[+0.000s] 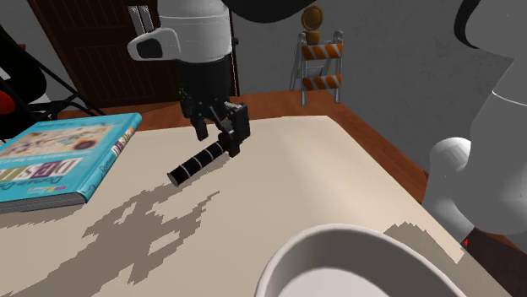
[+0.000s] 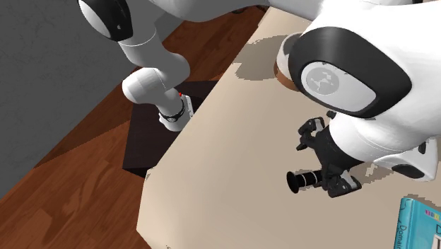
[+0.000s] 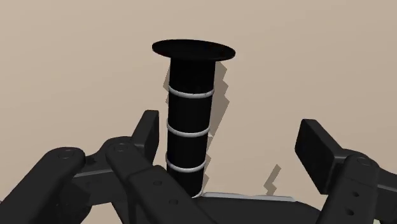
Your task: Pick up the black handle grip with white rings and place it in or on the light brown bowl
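The black handle grip with white rings (image 1: pixel 196 164) lies on the beige table (image 1: pixel 338 169), flanged end pointing away from my gripper (image 1: pixel 221 135). My gripper is lowered over the grip's other end and stands open. In the wrist view the grip (image 3: pixel 189 121) sits close beside one finger (image 3: pixel 147 130), while the other finger (image 3: pixel 316 143) is well apart from it. From the second exterior view the grip (image 2: pixel 302 180) pokes out beneath the gripper (image 2: pixel 325 159). The bowl's pale rim (image 1: pixel 338 229) is at the near edge of the shoulder view; a brown part of it (image 2: pixel 278 71) peeks past the arm.
A turquoise book (image 1: pixel 63 156) lies on the table at the shoulder view's left, and its corner (image 2: pixel 417 223) shows again in the second exterior view. Beyond the table stand an orange-striped barrier (image 1: pixel 319 59) and dark wooden floor (image 2: pixel 71 184). The arm's stand (image 2: pixel 152 134) is beside the table edge.
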